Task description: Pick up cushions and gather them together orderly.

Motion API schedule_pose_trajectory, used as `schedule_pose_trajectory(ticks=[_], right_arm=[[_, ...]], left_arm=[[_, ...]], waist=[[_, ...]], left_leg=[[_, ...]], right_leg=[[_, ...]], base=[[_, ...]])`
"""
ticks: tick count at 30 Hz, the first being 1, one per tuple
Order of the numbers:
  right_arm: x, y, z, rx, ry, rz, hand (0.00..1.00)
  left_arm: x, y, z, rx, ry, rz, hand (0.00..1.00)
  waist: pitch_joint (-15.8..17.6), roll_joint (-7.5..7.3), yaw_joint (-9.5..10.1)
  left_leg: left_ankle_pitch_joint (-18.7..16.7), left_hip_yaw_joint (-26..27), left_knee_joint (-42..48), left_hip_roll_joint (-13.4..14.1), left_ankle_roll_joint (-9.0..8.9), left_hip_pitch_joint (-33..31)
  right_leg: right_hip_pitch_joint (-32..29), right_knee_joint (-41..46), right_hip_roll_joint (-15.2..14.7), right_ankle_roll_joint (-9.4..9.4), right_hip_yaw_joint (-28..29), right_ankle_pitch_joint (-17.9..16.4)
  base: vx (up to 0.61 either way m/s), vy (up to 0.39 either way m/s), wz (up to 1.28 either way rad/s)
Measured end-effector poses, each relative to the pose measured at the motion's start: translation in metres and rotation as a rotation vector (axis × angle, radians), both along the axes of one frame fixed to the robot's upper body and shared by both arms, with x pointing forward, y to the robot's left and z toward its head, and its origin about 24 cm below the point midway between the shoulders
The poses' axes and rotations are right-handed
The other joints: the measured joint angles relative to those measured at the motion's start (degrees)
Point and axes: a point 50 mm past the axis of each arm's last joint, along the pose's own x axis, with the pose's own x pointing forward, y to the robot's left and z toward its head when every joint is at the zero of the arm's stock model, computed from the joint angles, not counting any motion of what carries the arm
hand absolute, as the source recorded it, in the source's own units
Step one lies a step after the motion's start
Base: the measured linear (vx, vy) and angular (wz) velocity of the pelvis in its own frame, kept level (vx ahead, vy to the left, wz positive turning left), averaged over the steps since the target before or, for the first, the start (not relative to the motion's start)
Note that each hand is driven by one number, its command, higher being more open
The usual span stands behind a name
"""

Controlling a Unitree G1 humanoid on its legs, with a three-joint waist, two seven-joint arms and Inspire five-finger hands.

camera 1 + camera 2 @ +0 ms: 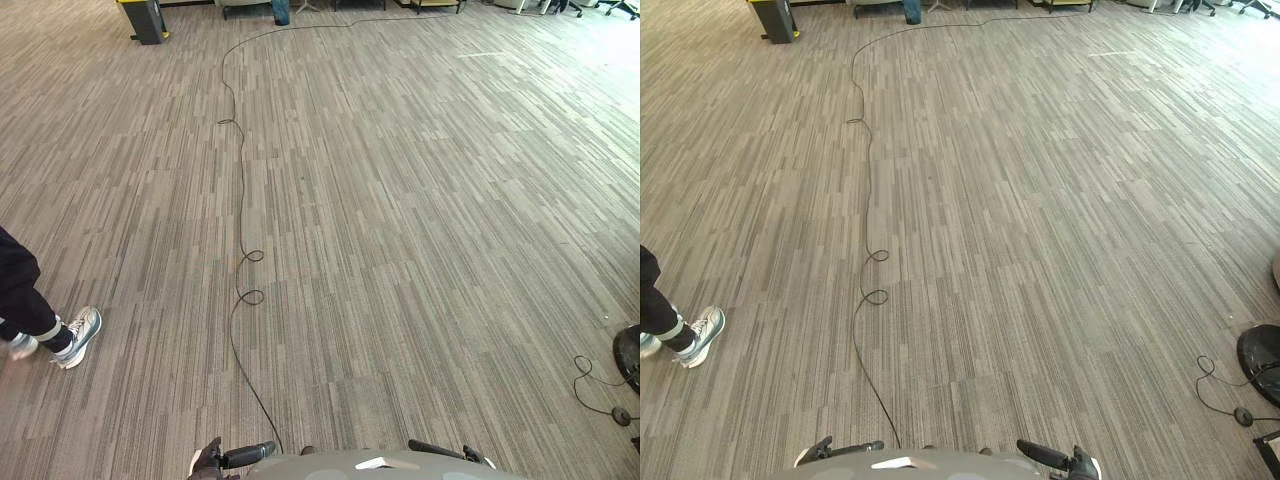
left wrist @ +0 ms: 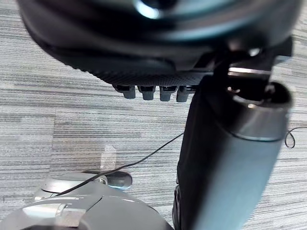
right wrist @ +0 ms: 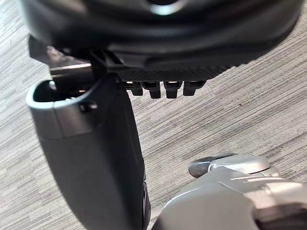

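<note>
No telling the cushions' place relative to either hand. Left hand [image 2: 158,52] over striped grey carpet [image 1: 400,200], fingers [image 2: 146,92] straight in a row, thumb [image 2: 225,158] standing apart, released, grasping nothing. Right hand [image 3: 163,48] the same: fingers [image 3: 172,89] straight, thumb [image 3: 91,158] apart, slack and holding nothing. On the carpet at the robot's left, a person's grey sneaker [image 1: 78,335], with a second shoe [image 1: 20,345] just beside it and a dark trouser leg [image 1: 18,290] above. Both hands nearer than the sneaker and off to its right. Far beyond the sneaker, a black bin [image 1: 145,20] with yellow trim. Well apart from the sneaker, across the floor to its right, a black round base [image 1: 1260,352]. By count: two hands, one person, two shoes, one bin, one round base.
</note>
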Motion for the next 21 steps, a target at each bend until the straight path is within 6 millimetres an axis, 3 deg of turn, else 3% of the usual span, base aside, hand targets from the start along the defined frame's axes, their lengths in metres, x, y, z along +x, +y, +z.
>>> schedule_pose_trajectory(ticks=[2,3,5,7,9,10,11,12,13,15,16,17,18,19,20,21], right_arm=[[0.003,-0.002,0.002,-0.011,-0.02,-0.002,1.0],[0.005,-0.003,0.003,-0.017,-0.028,0.001,1.0],[0.006,-0.004,0.003,-0.03,-0.028,0.002,1.0],[0.007,-0.005,0.004,-0.037,-0.029,0.001,1.0],[0.009,-0.004,0.004,-0.038,-0.034,0.008,1.0],[0.015,-0.005,0.005,-0.042,-0.048,0.012,1.0],[0.016,-0.006,0.006,-0.044,-0.051,0.013,1.0],[0.017,-0.006,0.006,-0.047,-0.054,0.018,1.0],[0.018,-0.004,0.006,-0.041,-0.053,0.023,1.0],[0.025,0.006,0.006,-0.019,-0.072,0.038,1.0],[0.028,0.01,0.006,-0.01,-0.082,0.037,1.0],[0.029,0.026,0.004,0.03,-0.088,0.038,1.0],[0.029,0.027,0.004,0.035,-0.09,0.037,1.0],[0.032,0.03,0.004,0.05,-0.101,0.044,1.0],[0.033,0.029,0.005,0.048,-0.113,0.047,1.0],[0.035,0.027,0.007,0.04,-0.128,0.041,1.0]], left_arm=[[0.004,-0.001,0.002,-0.008,-0.036,0.033,1.0],[0.009,-0.002,0.004,-0.017,-0.065,0.075,1.0],[0.011,-0.001,0.006,-0.024,-0.1,0.121,1.0],[0.017,-0.003,0.008,-0.032,-0.135,0.138,1.0],[0.019,-0.002,0.009,-0.036,-0.152,0.15,1.0],[0.02,-0.003,0.009,-0.038,-0.167,0.161,1.0],[0.02,-0.004,0.009,-0.039,-0.168,0.164,1.0],[0.019,-0.005,0.009,-0.044,-0.168,0.177,1.0],[0.017,-0.002,0.009,-0.039,-0.163,0.177,1.0],[0.021,0.0,0.01,-0.028,-0.173,0.171,1.0],[0.022,0.002,0.011,-0.025,-0.178,0.169,1.0],[0.021,0.006,0.011,-0.017,-0.168,0.167,1.0],[0.021,0.006,0.011,-0.016,-0.166,0.167,1.0],[0.02,0.008,0.011,-0.012,-0.159,0.162,1.0],[0.025,0.008,0.01,-0.012,-0.157,0.15,1.0],[0.031,0.006,0.011,-0.008,-0.16,0.13,1.0]], waist=[[0.85,0.68,0.26],[1.55,0.47,0.31],[1.89,0.51,0.92],[2.13,0.72,1.69],[2.16,0.55,1.98],[2.21,0.58,2.3],[2.25,0.66,2.34],[2.08,0.81,2.63],[1.43,0.62,3.45],[0.75,-0.69,4.25],[0.42,-1.18,4.28],[-0.31,-2.41,4.59],[-0.38,-2.52,4.59],[-0.63,-3.18,4.55],[-0.39,-3.56,4.3],[0.14,-3.24,4.24]], left_leg=[[-3.1,1.29,11.0,1.68,-0.44,-4.45],[-3.61,2.56,19.95,2.81,-1.06,-8.76],[-6.15,3.63,28.58,5.05,-1.76,-14.02],[-6.73,3.9,27.32,6.44,-1.95,-17.36],[-6.26,3.5,24.22,5.98,-2.13,-19.81],[-2.91,3.39,16.94,5.47,-2.88,-21.74],[-2.06,3.32,15.02,5.49,-3.08,-21.9],[3.82,4.34,12.66,5.66,-2.55,-21.69],[4.46,6.13,13.77,5.0,0.54,-21.59],[0.25,8.12,16.61,4.37,1.6,-22.14],[-1.03,8.56,18.06,4.06,2.7,-22.15],[-4.11,9.75,19.06,2.7,3.67,-20.22],[-4.29,9.84,18.97,2.53,3.79,-19.89],[-5.29,10.45,17.42,1.08,4.38,-16.7],[-6.2,10.37,15.64,-0.37,5.26,-12.92],[-7.31,9.71,14.12,-1.23,5.33,-9.03]], right_leg=[[-0.47,2.39,1.0,-1.05,0.34,-2.45],[-0.25,3.44,1.32,-1.81,0.67,-3.25],[0.22,4.62,1.5,-2.46,1.52,-4.42],[1.77,4.76,0.64,-2.02,2.56,-5.84],[2.7,4.73,-0.93,-1.27,3.15,-7.15],[3.45,4.61,-3.08,0.6,3.92,-9.0],[3.73,4.55,-3.46,1.01,4.13,-9.46],[5.12,4.26,-4.67,2.15,5.18,-11.31],[5.92,3.67,-5.87,1.79,5.97,-12.17],[5.79,4.53,-6.66,1.33,9.27,-10.53],[5.82,5.16,-7.51,2.81,9.36,-9.43],[4.87,10.86,-8.72,3.43,10.06,-9.31],[4.55,12.25,-8.83,3.49,10.1,-9.29],[0.67,23.87,-9.55,6.09,10.43,-7.79],[-3.87,37.22,-9.53,9.72,11.58,-3.52],[-9.35,50.68,-8.99,9.93,11.09,-1.68]], base=[[-0.05,-0.037,-0.06],[-0.02,-0.029,-0.15],[0.07,0.002,-0.27],[0.17,0.065,-0.21],[0.32,0.211,-0.18],[0.32,0.24,-0.22],[0.39,0.309,-0.31],[0.45,0.331,-0.33],[0.49,0.338,-0.45],[0.5,0.26,-0.38],[0.64,0.312,-0.28],[0.52,0.25,-0.18],[0.41,0.189,-0.14],[0.39,0.186,0.03],[0.54,0.233,0.1],[0.53,0.203,0.17]])
